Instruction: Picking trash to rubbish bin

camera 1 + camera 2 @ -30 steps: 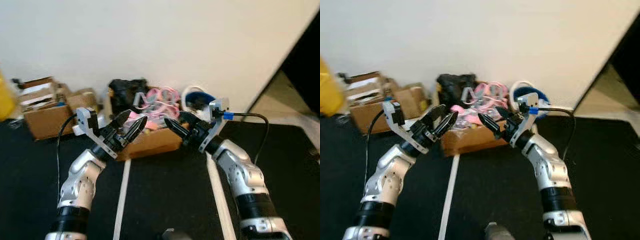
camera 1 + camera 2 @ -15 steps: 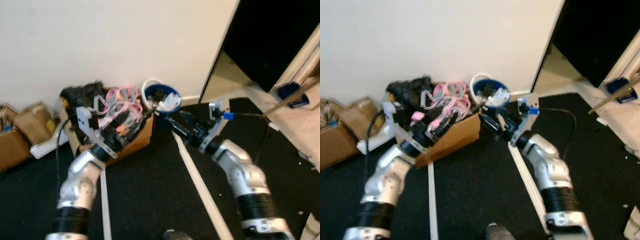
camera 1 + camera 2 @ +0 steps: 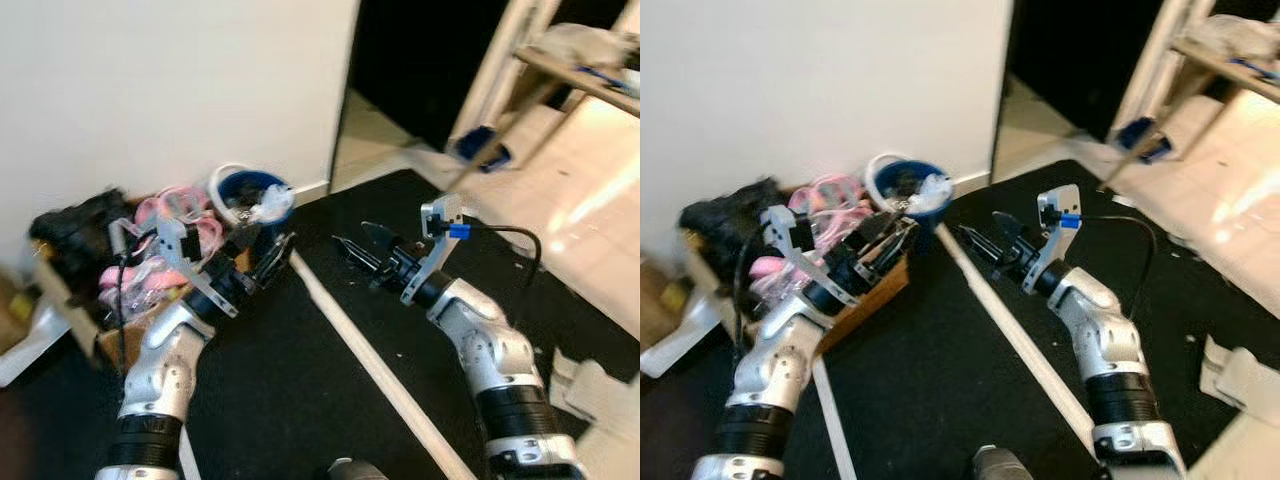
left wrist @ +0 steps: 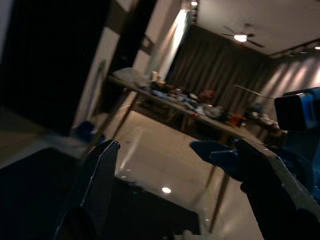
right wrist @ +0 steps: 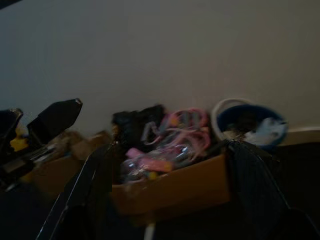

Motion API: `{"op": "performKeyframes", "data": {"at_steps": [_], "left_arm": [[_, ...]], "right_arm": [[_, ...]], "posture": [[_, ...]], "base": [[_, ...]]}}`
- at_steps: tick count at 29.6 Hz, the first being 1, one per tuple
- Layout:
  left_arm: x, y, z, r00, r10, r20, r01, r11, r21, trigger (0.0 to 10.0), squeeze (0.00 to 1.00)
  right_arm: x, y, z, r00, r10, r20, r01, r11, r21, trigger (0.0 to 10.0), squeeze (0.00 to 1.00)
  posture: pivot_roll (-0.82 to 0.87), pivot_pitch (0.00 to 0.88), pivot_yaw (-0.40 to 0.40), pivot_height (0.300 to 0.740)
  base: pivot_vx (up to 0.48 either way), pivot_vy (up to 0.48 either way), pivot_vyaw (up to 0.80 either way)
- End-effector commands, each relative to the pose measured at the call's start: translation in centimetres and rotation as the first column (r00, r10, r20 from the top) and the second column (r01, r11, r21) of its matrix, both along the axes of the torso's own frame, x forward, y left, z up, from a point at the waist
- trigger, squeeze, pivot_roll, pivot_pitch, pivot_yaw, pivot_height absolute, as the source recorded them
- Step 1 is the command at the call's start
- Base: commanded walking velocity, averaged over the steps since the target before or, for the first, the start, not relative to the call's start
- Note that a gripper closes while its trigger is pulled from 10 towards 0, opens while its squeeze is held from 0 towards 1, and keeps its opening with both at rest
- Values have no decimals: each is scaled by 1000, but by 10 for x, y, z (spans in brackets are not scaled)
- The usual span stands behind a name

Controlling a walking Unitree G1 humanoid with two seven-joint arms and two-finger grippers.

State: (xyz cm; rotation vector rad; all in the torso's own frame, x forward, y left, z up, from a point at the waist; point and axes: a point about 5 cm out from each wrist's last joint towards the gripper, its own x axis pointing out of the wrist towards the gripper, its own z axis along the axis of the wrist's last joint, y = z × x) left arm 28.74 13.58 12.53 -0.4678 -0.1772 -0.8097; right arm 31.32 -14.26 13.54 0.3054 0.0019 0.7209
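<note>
The blue bin [image 3: 906, 186] lies far-left, nearer the left gripper [image 3: 883, 243]; both it and the right gripper [image 3: 985, 240] are spread, holding nothing.

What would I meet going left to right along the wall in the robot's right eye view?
Black bag → pink tangle in the cardboard box → blue bucket → dark doorway → wooden frame leg.

Silver arms, black fingers [image 3: 360, 245] (blue-tagged black cable).
</note>
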Motion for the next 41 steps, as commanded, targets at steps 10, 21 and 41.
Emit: {"op": "performKeyframes", "data": {"at_steps": [10,21,41], "left_arm": [[-1,1,0,1000,14,3,-14,1000,15,10000,0],[-1,1,0,1000,16,3,-16,1000,22,10000,0],[-1,0,1,1000,15,6,-16,999,34,10000,0]], "right_arm": [[-1,2,-1,1000,5,-4,-5,1000,6,10000,0],[-1,2,-1,1000,5,-4,-5,1000,6,10000,0],[-1,2,-1,1000,1,-3,-1,1000,11,10000,0]], "posture": [[28,0,-34,740],[28,0,-34,740],[27,0,-36,740]], "base": [[0,0,-772],[0,0,-774],[0,0,-732]]}}
